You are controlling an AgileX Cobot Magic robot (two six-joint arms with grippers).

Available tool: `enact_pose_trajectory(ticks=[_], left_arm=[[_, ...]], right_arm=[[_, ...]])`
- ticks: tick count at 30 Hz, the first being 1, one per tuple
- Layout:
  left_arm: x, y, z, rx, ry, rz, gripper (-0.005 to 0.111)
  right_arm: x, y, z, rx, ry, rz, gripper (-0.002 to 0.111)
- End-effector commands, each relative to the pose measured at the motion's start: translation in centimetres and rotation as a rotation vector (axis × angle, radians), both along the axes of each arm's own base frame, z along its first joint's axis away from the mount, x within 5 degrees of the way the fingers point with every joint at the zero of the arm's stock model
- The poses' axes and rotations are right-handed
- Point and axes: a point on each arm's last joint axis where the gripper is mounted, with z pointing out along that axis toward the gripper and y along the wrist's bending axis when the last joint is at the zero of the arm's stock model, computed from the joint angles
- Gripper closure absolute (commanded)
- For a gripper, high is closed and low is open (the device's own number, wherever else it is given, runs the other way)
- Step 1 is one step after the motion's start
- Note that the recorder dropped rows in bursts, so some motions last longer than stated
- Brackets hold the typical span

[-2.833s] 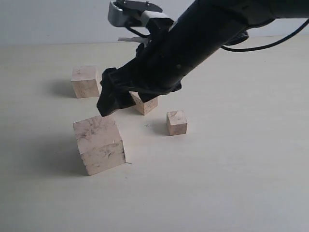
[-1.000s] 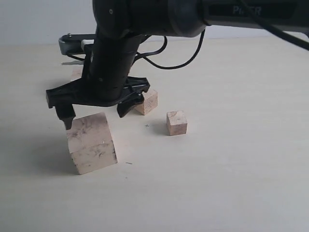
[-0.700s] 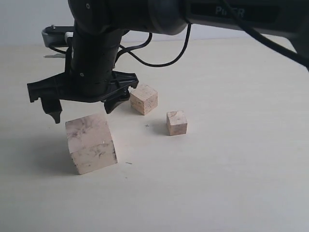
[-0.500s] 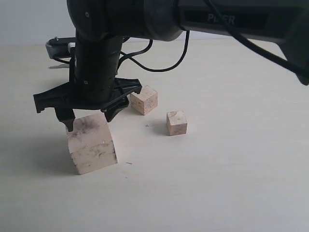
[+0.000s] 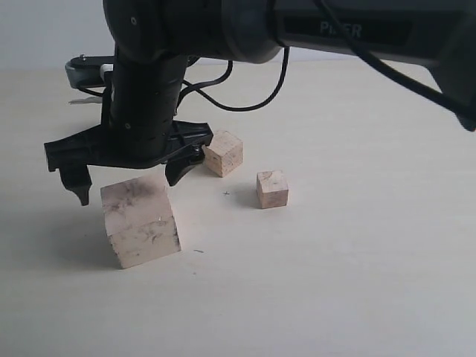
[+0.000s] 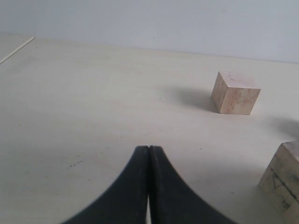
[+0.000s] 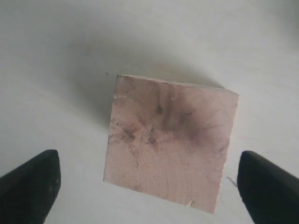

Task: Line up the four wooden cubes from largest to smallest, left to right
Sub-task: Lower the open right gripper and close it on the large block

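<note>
The largest wooden cube (image 5: 140,222) stands at the front left, its smudged top (image 7: 170,140) filling the right wrist view. My right gripper (image 5: 128,180) reaches across and hovers just above it, open wide, one fingertip (image 5: 78,187) to either side and nothing held. A smaller cube (image 5: 224,153) and the smallest cube (image 5: 272,188) stand to the right. The arm hides the fourth cube in the exterior view. My left gripper (image 6: 148,148) is shut and empty, high over the table. Ahead of it are one cube (image 6: 235,92) and the corner of another (image 6: 285,182).
The pale table (image 5: 349,282) carries only the cubes. The right arm's black body and cable (image 5: 245,97) span the upper part of the exterior view. A light wall (image 6: 149,18) lies beyond the table's far edge.
The right gripper's fingers have spread wider and come down toward the largest cube's top. Since 2.8 s ago that cube has shifted a little to the left.
</note>
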Motion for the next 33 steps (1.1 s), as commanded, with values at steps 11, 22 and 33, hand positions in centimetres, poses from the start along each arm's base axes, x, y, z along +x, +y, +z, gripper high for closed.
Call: enact_pose_trajectory(ticks=[11, 22, 33], left_arm=[[0.0, 0.0, 0.0, -0.004, -0.015, 0.005, 0.107], [0.0, -0.1, 0.0, -0.004, -0.015, -0.014, 0.107], [0.0, -0.1, 0.0, -0.004, -0.015, -0.014, 0.107]], right_arm=[[0.1, 0.9, -2.8, -0.012, 0.054, 0.011, 0.003], [0.7, 1.1, -3.5, -0.034, 0.008, 0.022, 0.004], [1.8, 0.9, -0.9, -0.126, -0.103, 0.072, 0.004]])
